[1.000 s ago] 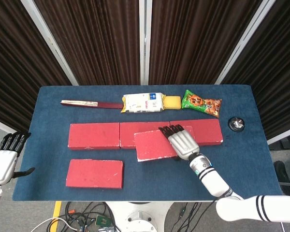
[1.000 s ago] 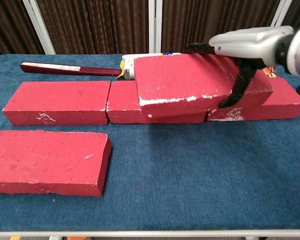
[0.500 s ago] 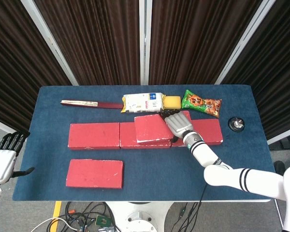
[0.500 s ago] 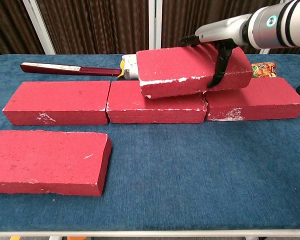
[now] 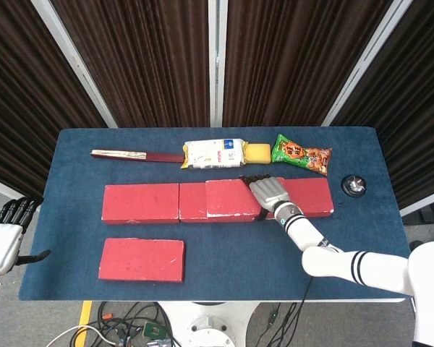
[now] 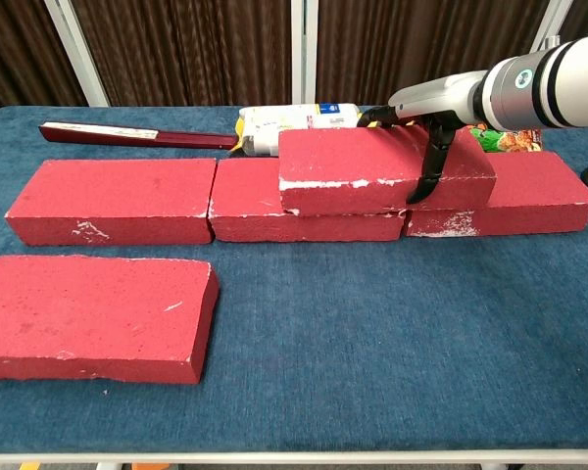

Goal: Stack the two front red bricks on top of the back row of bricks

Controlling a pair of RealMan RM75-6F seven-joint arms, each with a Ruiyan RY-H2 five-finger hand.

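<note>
One red brick (image 6: 372, 162) lies flat on top of the back row of bricks (image 6: 118, 196), straddling the middle and right ones, with the right hand (image 5: 270, 192) gripping its right end, fingers over the top and thumb down the front. The second front brick (image 5: 141, 259) sits on the blue table (image 5: 224, 253) nearer the robot. Off the table's left edge, the left hand (image 5: 6, 235) hangs with fingers spread, holding nothing.
</note>
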